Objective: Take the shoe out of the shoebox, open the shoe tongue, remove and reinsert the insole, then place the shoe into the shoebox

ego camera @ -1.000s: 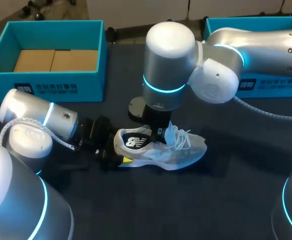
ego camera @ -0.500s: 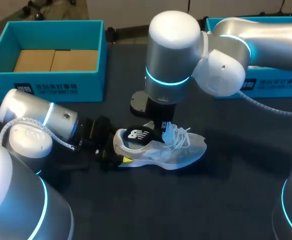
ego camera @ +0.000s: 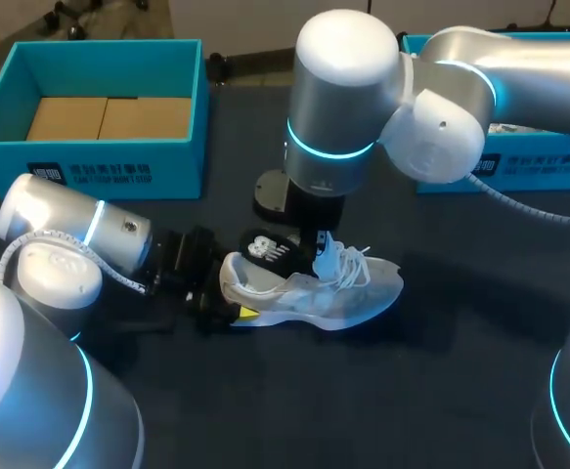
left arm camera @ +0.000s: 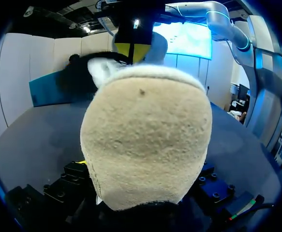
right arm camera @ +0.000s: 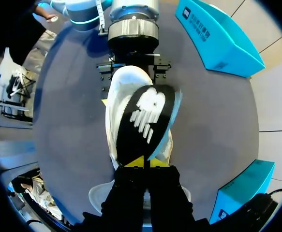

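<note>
The shoe (ego camera: 338, 293), a white trainer, sits on its sole on the dark table (ego camera: 382, 401), outside both boxes and held between the two grippers. Biggest of all are the arms. The right arm (ego camera: 343, 107) comes in from the right side and stands nearly upright over the shoe's opening. The left arm (ego camera: 69, 230) lies low along the table, pointing at the heel.

Two teal shoeboxes sit well behind the grippers. The left shoebox (ego camera: 89, 161) is open, with brown cardboard (ego camera: 109, 117) on its floor, and lies beyond the left gripper (ego camera: 228, 293). The right shoebox (ego camera: 548, 171) is mostly hidden by the right arm.

The shoe's heel is at the left gripper and its toe points away from it, past the right gripper (right arm camera: 143, 163). In the left wrist view the fuzzy beige back of the heel fills the space between that gripper's fingers. They are clamped on the heel from both sides, with one yellow tip showing at the near side of the sole.

The insole (right arm camera: 143, 121) is black with a white logo and is raised above the shoe's opening. One end is pinched between the yellow tips of the right gripper, which is closed tight on it. The logo end tilts up over the collar toward the left gripper. I cannot tell whether any of it is inside the shoe. The white laces (ego camera: 355, 264) lie loose just beside the right gripper, on the toe side.
</note>
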Robot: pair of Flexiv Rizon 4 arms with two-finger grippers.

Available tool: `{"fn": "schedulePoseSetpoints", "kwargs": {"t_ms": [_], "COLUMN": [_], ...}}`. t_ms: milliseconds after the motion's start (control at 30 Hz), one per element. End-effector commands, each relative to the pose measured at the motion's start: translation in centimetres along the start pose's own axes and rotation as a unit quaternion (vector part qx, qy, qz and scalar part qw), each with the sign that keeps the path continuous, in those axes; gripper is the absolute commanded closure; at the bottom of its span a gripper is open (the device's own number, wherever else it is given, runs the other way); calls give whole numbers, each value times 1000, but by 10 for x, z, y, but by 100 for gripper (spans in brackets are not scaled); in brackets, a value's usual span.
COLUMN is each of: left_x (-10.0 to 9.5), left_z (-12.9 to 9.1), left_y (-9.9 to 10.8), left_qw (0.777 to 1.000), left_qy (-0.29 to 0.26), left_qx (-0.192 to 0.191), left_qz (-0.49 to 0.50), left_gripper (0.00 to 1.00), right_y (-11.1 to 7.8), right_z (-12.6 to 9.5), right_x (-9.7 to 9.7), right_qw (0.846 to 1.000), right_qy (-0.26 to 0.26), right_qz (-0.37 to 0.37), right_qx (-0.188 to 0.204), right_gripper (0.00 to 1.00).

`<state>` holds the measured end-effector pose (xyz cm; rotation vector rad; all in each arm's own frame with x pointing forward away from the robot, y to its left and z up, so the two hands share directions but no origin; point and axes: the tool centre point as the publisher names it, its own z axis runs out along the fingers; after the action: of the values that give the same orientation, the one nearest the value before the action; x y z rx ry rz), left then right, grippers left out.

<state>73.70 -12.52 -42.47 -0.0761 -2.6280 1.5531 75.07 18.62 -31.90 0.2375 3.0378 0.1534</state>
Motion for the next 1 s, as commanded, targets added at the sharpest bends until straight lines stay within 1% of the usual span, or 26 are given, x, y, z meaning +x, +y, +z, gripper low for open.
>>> {"fn": "schedulePoseSetpoints", "kwargs": {"t_ms": [33,300,400,533,767,833,1000], "left_x": [1,1,1,1,1,1,1], "left_z": [1,1,1,1,1,1,1], "left_y": [1,1,1,1,1,1,1], "left_qw": [1000,1000,1000,1000,1000,1000,1000], "left_qy": [-1,-1,-1,-1,-1,-1,-1], "left_qx": [-2,-2,-2,-2,-2,-2,-2], "left_qz": [0,0,0,0,0,0,0], "left_gripper": [100,100,100,100,100,100,100], "right_y": [-2,12,18,27,41,45,52], "right_z": [-7,-14,-15,-13,-7,-5,-4], "right_x": [-1,-4,-3,-1,1,1,0], "right_qw": [1000,999,999,996,992,991,989], "right_qy": [-2,-5,-2,20,53,56,59], "right_qz": [-2,-24,-34,-55,-82,-87,-94], "right_qx": [-10,-28,-41,-65,-75,-85,-95], "right_gripper": [100,100,100,100,100,100,100]}}
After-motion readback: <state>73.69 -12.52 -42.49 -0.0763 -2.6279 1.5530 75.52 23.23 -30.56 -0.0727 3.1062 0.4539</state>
